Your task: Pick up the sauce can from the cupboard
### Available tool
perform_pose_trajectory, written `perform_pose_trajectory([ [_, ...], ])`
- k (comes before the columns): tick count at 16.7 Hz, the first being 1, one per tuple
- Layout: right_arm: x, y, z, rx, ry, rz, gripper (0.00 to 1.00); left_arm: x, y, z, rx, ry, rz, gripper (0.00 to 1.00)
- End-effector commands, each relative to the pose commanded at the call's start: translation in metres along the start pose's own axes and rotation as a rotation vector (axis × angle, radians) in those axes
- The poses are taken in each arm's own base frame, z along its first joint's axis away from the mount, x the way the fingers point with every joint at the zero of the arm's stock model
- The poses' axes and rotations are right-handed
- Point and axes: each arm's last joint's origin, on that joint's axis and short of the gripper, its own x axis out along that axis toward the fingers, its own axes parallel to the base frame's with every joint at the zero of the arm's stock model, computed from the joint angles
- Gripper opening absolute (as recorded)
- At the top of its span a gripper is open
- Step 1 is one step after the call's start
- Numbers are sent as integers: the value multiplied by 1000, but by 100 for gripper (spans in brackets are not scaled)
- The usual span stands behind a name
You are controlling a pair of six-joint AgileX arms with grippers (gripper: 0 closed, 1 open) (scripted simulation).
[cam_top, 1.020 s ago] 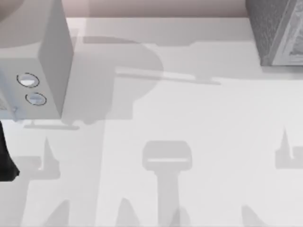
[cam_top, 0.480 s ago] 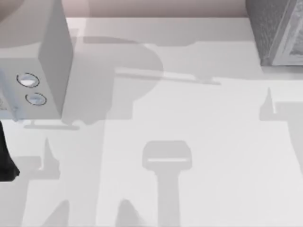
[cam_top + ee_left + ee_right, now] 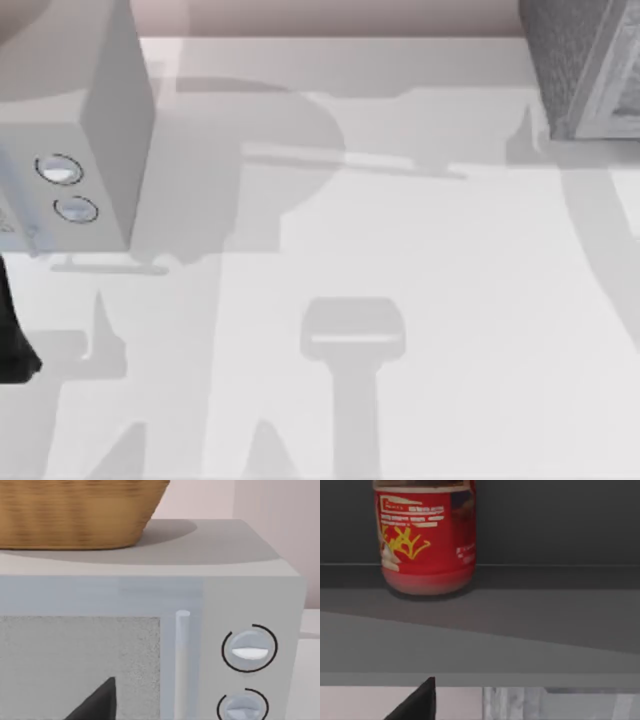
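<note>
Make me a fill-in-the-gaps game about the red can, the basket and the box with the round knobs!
1. The sauce can stands upright on a shelf inside the dark ____.
2. The label on the can is mostly ____.
3. The woven basket sits on ____ of the pale grey box.
4. The front of the pale grey box has ____ round dials, one above the other.

Missing words: cupboard; red; top; two

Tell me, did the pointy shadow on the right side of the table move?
Yes. The pointed shadow slid across the table, away from the near edge, and now lies beside the cupboard's corner.
</note>
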Motion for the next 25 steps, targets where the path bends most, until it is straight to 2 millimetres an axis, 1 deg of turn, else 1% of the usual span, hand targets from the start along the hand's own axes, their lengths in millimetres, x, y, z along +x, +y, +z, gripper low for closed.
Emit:
perform_pose_trajectory([
  [3, 22, 8, 20, 1, -2, 2, 100, 0, 0, 0, 0, 0, 0, 100],
  [6, 35, 13, 30, 2, -4, 3, 100, 0, 0, 0, 0, 0, 0, 100],
  [12, 35, 12, 31, 3, -7, 0, 100, 0, 0, 0, 0, 0, 0, 100],
  [14, 39, 14, 32, 5, -8, -2, 100, 0, 0, 0, 0, 0, 0, 100],
  [16, 54, 21, 34, 8, -6, -7, 100, 0, 0, 0, 0, 0, 0, 100],
  [21, 109, 55, 32, 6, 3, -8, 100, 0, 0, 0, 0, 0, 0, 100],
  [23, 121, 65, 31, 7, 0, -7, 100, 0, 0, 0, 0, 0, 0, 100],
  [25, 123, 68, 30, 7, -1, -7, 100, 0, 0, 0, 0, 0, 0, 100],
])
